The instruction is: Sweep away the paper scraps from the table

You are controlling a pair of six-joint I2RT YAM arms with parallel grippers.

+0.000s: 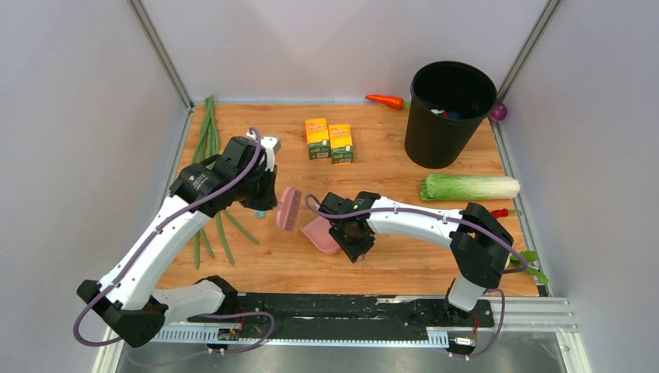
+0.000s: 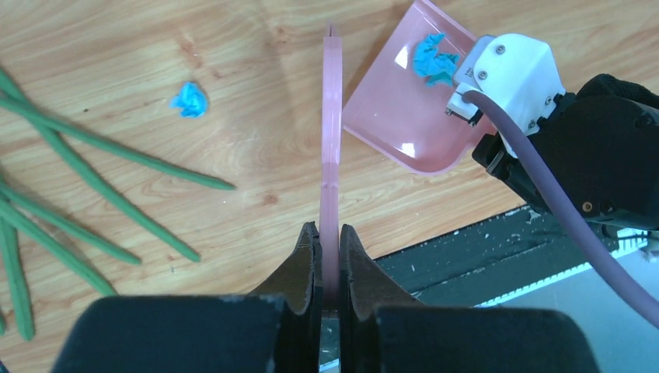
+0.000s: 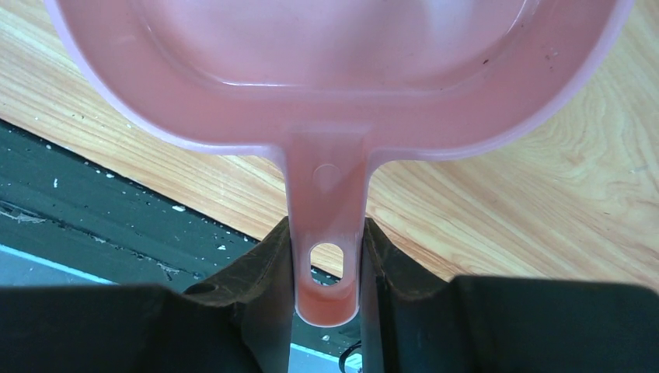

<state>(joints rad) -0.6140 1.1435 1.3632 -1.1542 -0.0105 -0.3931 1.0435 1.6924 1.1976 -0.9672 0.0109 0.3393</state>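
My left gripper (image 1: 270, 199) is shut on the handle of a pink brush (image 1: 289, 208), which shows edge-on in the left wrist view (image 2: 332, 132). My right gripper (image 1: 344, 241) is shut on the handle of the pink dustpan (image 1: 320, 235), which lies low over the wooden table (image 1: 388, 264). In the left wrist view one light-blue paper scrap (image 2: 434, 58) lies inside the dustpan (image 2: 396, 116). Another scrap (image 2: 190, 99) lies on the table left of the brush, and shows as a speck beside the left gripper (image 1: 259, 213). The right wrist view shows the dustpan's handle (image 3: 326, 202) between my fingers (image 3: 264, 264).
A black bin (image 1: 449, 144) stands at the back right with blue bits inside. Two yellow-orange boxes (image 1: 329, 140) sit at the back middle. Green beans (image 1: 207, 144) lie along the left side. A cabbage (image 1: 468, 187), a carrot (image 1: 386, 100) and a red chili (image 1: 501, 211) are on the right.
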